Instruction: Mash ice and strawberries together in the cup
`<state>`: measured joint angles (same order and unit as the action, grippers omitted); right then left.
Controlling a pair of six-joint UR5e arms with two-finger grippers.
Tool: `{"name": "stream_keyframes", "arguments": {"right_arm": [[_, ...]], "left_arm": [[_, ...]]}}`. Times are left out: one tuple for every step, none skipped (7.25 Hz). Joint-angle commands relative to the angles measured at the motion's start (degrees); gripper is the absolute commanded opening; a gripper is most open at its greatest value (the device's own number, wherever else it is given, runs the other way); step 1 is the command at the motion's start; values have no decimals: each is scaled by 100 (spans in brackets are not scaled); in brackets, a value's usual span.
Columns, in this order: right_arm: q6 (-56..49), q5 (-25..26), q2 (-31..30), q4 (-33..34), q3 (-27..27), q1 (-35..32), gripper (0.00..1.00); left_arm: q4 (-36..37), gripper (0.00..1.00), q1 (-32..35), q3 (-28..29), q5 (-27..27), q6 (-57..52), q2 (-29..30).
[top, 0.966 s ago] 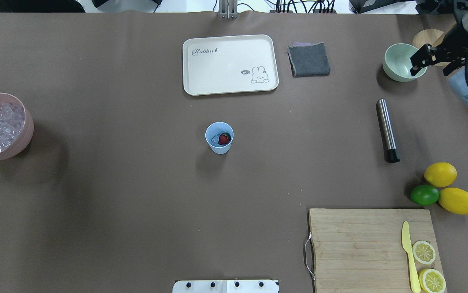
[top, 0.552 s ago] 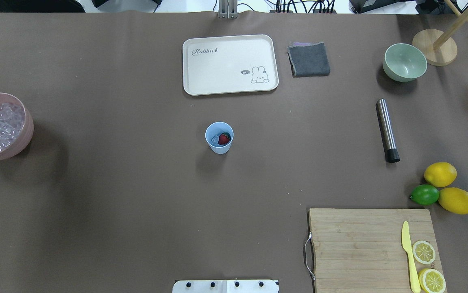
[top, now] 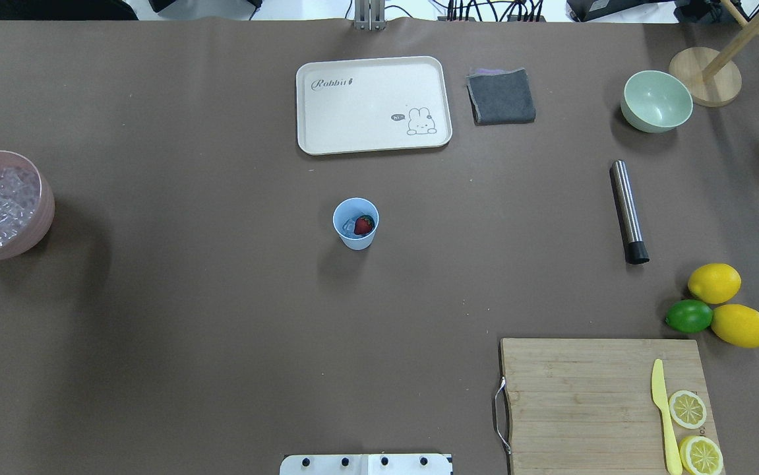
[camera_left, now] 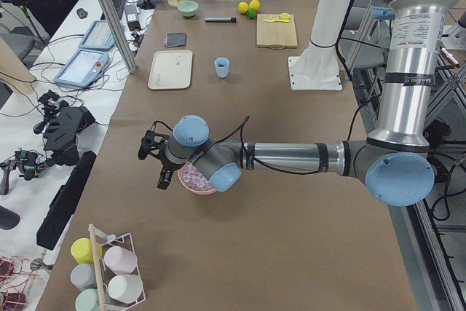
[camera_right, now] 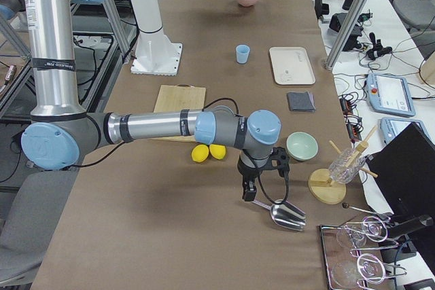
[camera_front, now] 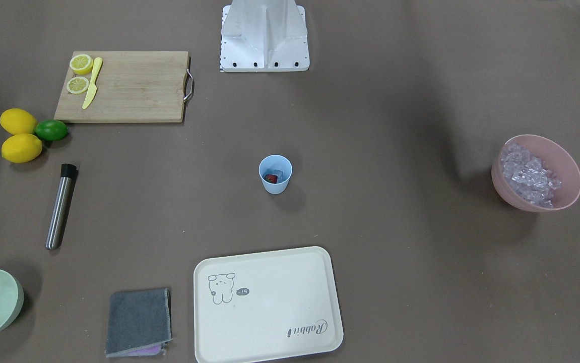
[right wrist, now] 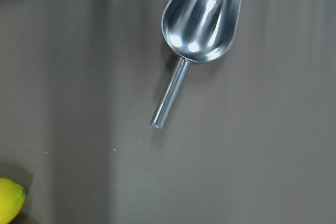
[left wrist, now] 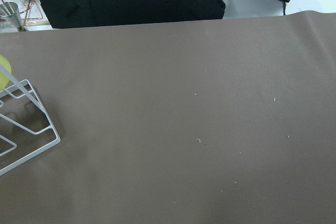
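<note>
The light-blue cup [top: 355, 224] [camera_front: 275, 174] stands upright mid-table. Inside it lie a red strawberry [top: 364, 225] [camera_front: 270, 178] and clear ice [top: 348, 227]. More ice fills the pink bowl [top: 43, 198] [camera_front: 541, 201] at the table's left end. My left gripper [camera_left: 151, 165] hovers just beyond that bowl and shows only in the exterior left view, and it is open. My right gripper [camera_right: 258, 188] hangs above a steel scoop [camera_right: 285, 214] [right wrist: 202, 19] lying on the table past the lemons. It shows only in the exterior right view, and it is open too.
A steel muddler [top: 628, 211] lies right of the cup. A cream tray [top: 372, 104], grey cloth [top: 501, 96] and pale green bowl [top: 656, 101] sit along the far side. Lemons [top: 714, 282], a lime [top: 688, 316] and a cutting board [top: 583, 396] occupy the near right.
My right arm, which hung over the pale green bowl a second ago, has moved right out of the overhead view. The cup and its contents have not moved.
</note>
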<state>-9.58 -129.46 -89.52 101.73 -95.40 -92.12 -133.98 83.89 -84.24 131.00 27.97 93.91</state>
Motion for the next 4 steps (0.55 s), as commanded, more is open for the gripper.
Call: {"name": "stream_keyframes", "arguments": {"right_arm": [[-61, 262, -93, -101, 152, -69, 100], [-78, 246, -92, -110, 118, -69, 100], [-79, 246, -110, -118, 118, -69, 100], [-44, 255, -101, -110, 118, -69, 100]], "left_arm": [[849, 98, 519, -30, 344, -1137, 14], [1560, 98, 818, -152, 521, -1893, 22], [2185, 98, 917, -467, 514, -2135, 14], [2801, 98, 814, -879, 488, -2172, -4]]}}
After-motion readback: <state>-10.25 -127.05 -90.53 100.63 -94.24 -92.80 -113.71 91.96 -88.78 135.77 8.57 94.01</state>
